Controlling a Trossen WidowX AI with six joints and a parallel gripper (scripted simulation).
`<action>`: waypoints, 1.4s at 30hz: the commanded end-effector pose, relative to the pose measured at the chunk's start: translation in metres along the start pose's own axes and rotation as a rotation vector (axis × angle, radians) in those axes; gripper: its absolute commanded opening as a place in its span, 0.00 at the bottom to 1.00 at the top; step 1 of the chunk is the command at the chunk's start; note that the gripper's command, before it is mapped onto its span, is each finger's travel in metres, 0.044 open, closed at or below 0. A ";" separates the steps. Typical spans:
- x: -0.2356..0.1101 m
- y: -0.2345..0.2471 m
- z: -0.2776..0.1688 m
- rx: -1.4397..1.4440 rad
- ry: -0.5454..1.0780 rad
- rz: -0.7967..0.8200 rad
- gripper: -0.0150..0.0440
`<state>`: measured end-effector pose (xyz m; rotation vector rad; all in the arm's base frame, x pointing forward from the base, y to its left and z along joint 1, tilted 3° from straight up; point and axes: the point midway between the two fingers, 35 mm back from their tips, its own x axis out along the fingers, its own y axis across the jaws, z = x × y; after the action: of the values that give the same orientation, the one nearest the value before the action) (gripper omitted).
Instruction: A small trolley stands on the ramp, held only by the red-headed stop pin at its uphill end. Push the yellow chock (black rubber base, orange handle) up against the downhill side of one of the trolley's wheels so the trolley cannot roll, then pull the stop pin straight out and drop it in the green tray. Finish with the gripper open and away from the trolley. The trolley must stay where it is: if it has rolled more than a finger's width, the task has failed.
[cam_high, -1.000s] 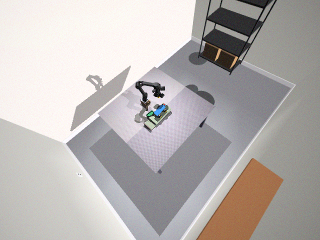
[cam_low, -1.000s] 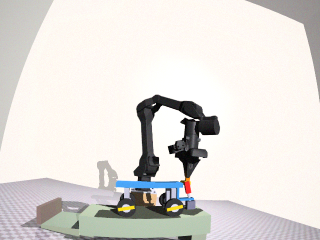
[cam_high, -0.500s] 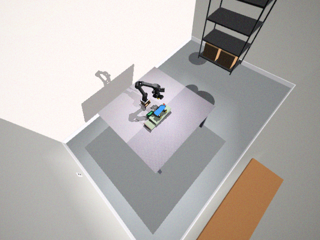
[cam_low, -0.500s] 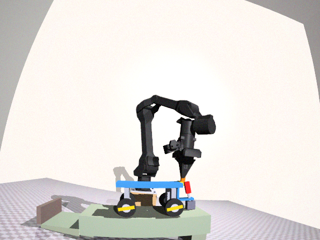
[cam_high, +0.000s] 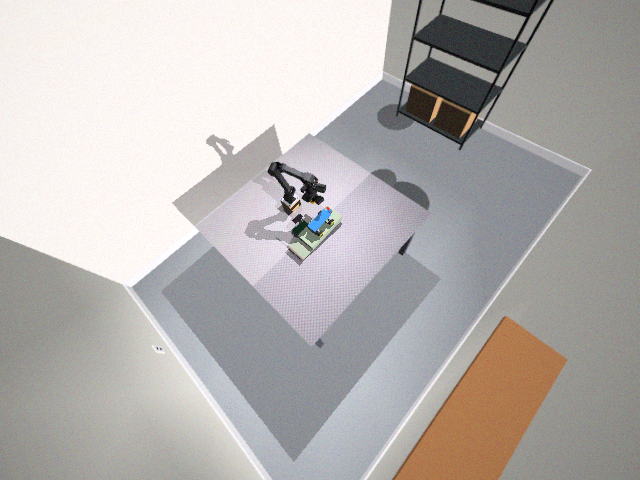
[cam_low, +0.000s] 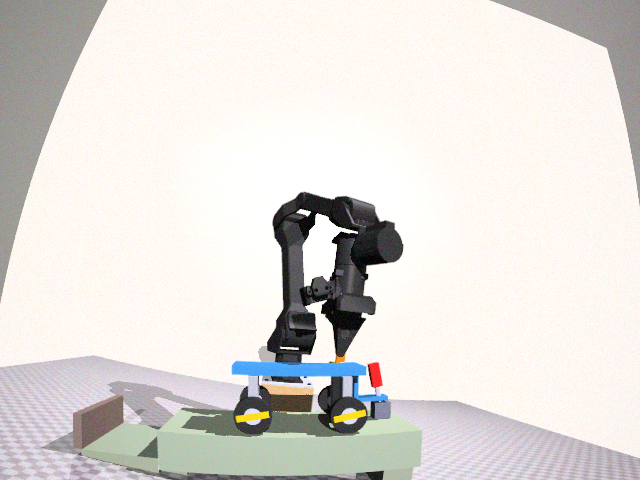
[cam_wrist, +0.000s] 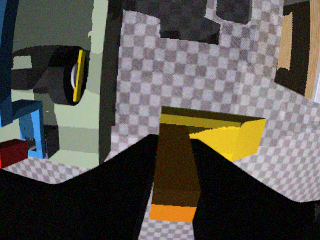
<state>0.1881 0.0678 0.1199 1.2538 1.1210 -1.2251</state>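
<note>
My gripper (cam_high: 313, 200) (cam_low: 340, 356) (cam_wrist: 172, 145) is shut on the orange handle of the yellow chock (cam_wrist: 242, 139). The chock hangs in the air beside the ramp's uphill half, on the robot-base side; its rubber base is hidden. The blue trolley (cam_high: 319, 221) (cam_low: 294, 368) (cam_wrist: 6, 60) stands on the pale green ramp (cam_high: 312, 238) (cam_low: 289, 450) (cam_wrist: 75, 145). The red-headed stop pin (cam_high: 328, 209) (cam_low: 374, 374) (cam_wrist: 14, 152) is in place at the trolley's uphill end. The green tray (cam_high: 299, 228) lies in shadow beside the ramp.
A trolley wheel (cam_wrist: 75, 75) shows left of the fingers in the wrist view. The robot's wooden base block (cam_low: 292, 398) (cam_wrist: 298, 47) stands behind the ramp. A brown end board (cam_low: 98, 421) stands at the ramp's low end. A black shelf (cam_high: 470, 43) stands far off.
</note>
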 end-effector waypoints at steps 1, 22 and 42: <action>0.001 0.002 0.012 -0.004 0.002 0.005 0.25; 0.005 0.018 0.076 -0.004 -0.005 0.007 0.25; 0.007 0.031 0.141 -0.005 -0.011 0.008 0.25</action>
<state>0.2086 -0.0656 0.1196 1.2461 1.1005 -1.2251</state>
